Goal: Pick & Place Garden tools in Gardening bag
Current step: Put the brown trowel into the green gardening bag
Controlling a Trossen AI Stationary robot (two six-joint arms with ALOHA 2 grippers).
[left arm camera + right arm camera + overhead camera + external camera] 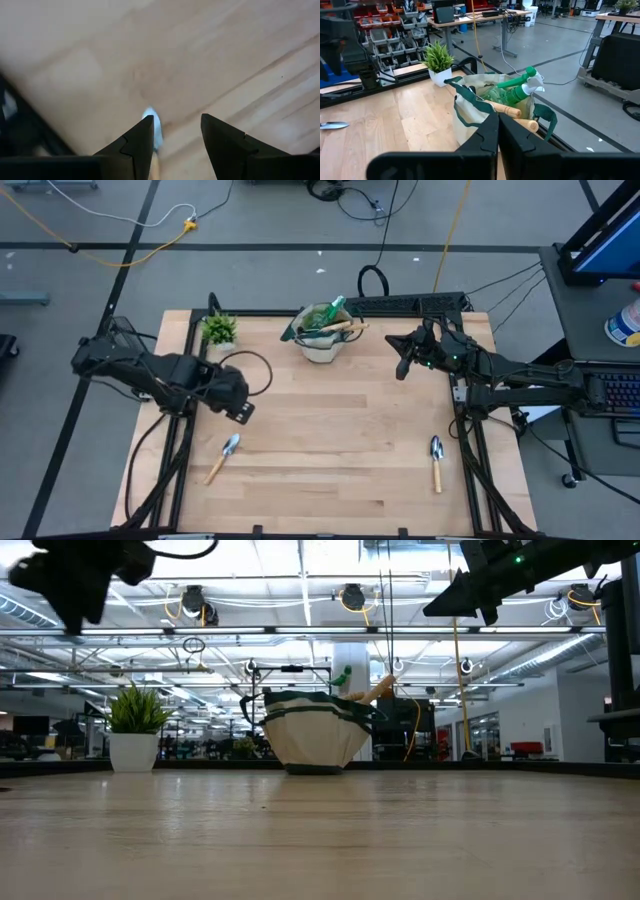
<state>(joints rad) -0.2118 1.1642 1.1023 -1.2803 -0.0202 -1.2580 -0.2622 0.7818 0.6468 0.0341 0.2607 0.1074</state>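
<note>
The gardening bag [322,335], beige with green trim, stands at the table's far middle. Wooden handles [512,111] and a green spray bottle [521,89] stick out of it. One trowel [225,457] lies flat near the front left, and its blade [152,126] shows in the left wrist view. A second trowel [436,463] lies near the front right. My left gripper [242,411] hangs open above the table, pointing down, just beyond the left trowel's blade and holding nothing [177,122]. My right gripper [403,362] waits shut and level, in the air to the right of the bag [497,131].
A small potted plant [219,330] stands at the far left, beside the bag. Bare wooden table top [340,430] lies between the two trowels. Black frame rails [470,470] run along the table's side edges.
</note>
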